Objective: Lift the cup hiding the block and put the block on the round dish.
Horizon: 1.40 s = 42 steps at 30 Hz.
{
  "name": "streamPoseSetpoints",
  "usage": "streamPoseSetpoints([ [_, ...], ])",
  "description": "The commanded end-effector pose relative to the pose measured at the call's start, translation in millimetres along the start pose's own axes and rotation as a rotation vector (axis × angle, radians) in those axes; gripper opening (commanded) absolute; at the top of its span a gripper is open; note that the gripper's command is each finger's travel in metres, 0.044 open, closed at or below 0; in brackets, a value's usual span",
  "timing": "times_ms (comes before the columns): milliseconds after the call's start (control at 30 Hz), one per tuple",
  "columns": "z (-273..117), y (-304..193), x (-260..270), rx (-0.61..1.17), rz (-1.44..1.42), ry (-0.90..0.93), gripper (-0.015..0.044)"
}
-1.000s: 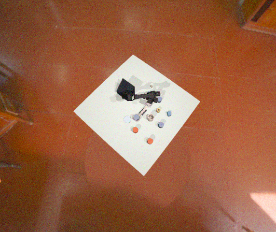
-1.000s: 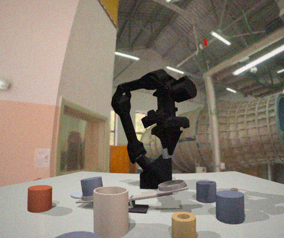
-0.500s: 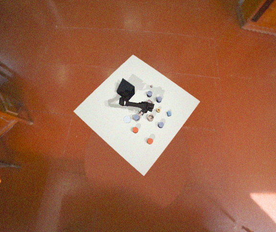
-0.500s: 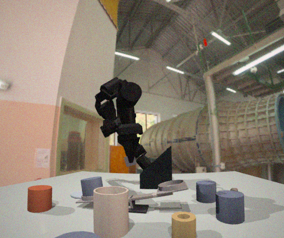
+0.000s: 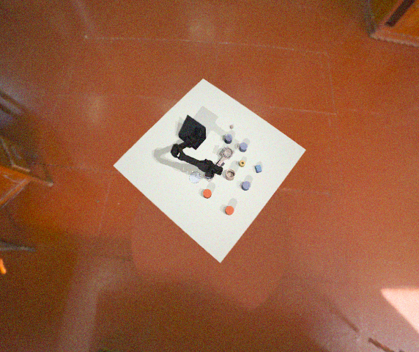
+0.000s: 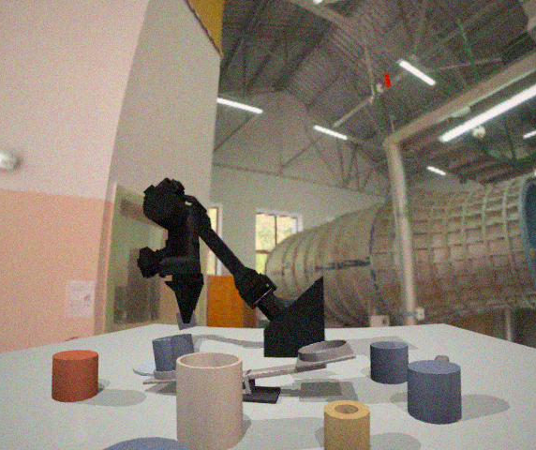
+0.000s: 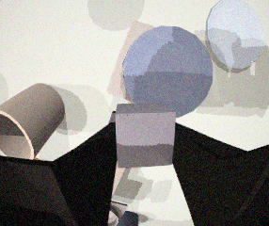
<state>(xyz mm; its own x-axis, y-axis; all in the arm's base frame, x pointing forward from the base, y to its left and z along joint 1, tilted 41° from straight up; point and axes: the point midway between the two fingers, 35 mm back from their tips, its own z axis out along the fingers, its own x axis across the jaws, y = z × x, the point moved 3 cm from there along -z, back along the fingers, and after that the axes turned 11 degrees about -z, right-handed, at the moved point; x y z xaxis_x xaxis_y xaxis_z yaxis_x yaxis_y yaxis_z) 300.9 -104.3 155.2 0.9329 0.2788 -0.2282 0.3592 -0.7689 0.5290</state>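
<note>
My gripper (image 6: pixel 186 320) (image 7: pixel 141 128) is shut on a grey-lavender block (image 7: pixel 145 129), held in the air above the balance's cup-bearing end. The balance (image 5: pixel 221 160) (image 6: pixel 277 370) tilts down at that end. A blue cup (image 6: pixel 173 352) (image 7: pixel 167 71) stands upside down there, tilted with the beam. The raised end shows an empty ringed pan. The round dish (image 5: pixel 194 177) (image 6: pixel 142 368) (image 7: pixel 235 35) is pale blue, bare, just beyond that cup. Two blue cylinders (image 5: pixel 228 138) (image 6: pixel 389 362) stand off the raised end; I cannot tell which is the other cup. The arm partly hides the balance from above.
A tall beige open cylinder (image 5: pixel 229 178) (image 6: pixel 209 407) (image 7: pixel 42 113) stands beside the balance. A yellow tube (image 6: pixel 347 430), a blue block (image 5: pixel 258 169) and another blue cylinder (image 5: pixel 245 185) stand farther out. Two red cylinders (image 5: pixel 206 193) stand on the dish's side.
</note>
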Motion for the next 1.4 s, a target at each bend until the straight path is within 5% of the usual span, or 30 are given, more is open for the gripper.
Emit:
streamPoseSetpoints([
  [0, 2.0, 13.9, -21.1, -0.023, -0.010, 0.004, 0.0000],
  [567, 24.7, 48.3, -143.4, -0.072, 0.026, -0.108, 0.0000],
  [1367, 75.8, 51.9, -150.7, -0.074, 0.025, -0.112, 0.0000],
])
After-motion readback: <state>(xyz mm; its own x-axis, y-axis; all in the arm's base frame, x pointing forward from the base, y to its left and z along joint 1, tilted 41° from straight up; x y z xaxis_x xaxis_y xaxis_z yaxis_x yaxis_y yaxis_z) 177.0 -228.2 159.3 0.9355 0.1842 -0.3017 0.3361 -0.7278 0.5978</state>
